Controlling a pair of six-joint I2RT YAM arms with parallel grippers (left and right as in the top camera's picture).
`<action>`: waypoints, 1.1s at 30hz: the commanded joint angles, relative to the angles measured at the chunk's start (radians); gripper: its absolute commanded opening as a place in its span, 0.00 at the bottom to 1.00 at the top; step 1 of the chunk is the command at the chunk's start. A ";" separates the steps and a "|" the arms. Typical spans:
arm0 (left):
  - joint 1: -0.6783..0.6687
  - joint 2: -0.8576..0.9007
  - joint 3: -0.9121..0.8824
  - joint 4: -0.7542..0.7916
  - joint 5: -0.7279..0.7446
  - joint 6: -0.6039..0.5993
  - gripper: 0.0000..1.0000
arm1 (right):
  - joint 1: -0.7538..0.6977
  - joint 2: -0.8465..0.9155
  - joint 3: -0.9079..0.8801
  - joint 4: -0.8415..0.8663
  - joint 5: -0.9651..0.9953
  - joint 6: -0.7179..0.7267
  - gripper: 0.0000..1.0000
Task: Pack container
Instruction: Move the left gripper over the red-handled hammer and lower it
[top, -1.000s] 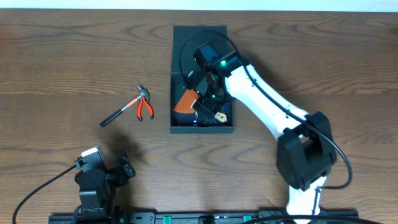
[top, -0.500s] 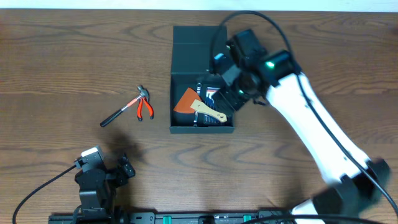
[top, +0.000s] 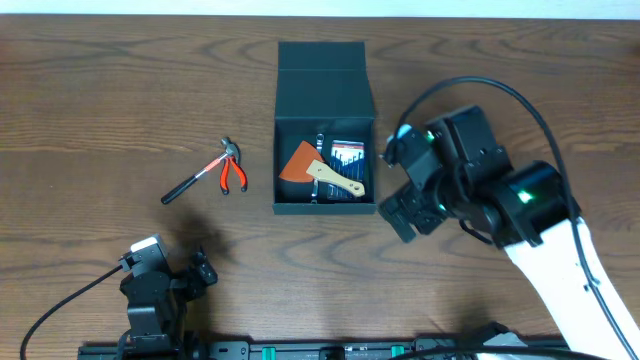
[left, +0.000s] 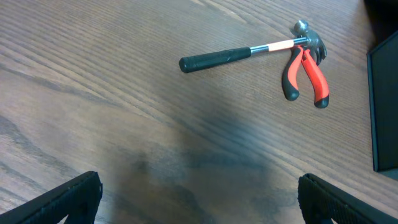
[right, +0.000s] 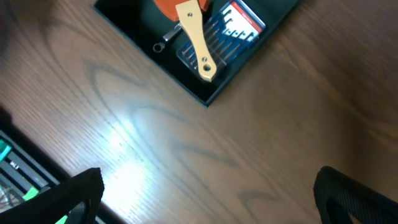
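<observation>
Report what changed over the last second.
The right claw pulled out of the container, moving right and toward the near edge; it now hangs open and empty over the table. The wooden-handled scraper it was over lies uncovered in the container. The container, hammer, pliers and left claw stayed put.

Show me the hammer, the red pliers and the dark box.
hammer (left: 214, 59): left wrist view, on its black grip.
red pliers (left: 313, 74): left wrist view, on one red handle.
container (top: 323, 95): overhead view, on the bare inside of its open lid.
</observation>
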 joint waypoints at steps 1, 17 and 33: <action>0.005 -0.006 -0.016 -0.003 -0.008 0.017 0.99 | -0.010 -0.026 -0.007 -0.024 0.010 0.037 0.99; 0.004 -0.006 -0.016 0.246 0.100 -0.171 0.99 | -0.010 -0.026 -0.007 -0.034 0.010 0.037 0.99; 0.004 0.721 0.394 0.224 0.127 0.060 0.99 | -0.010 -0.026 -0.007 -0.033 0.010 0.037 0.99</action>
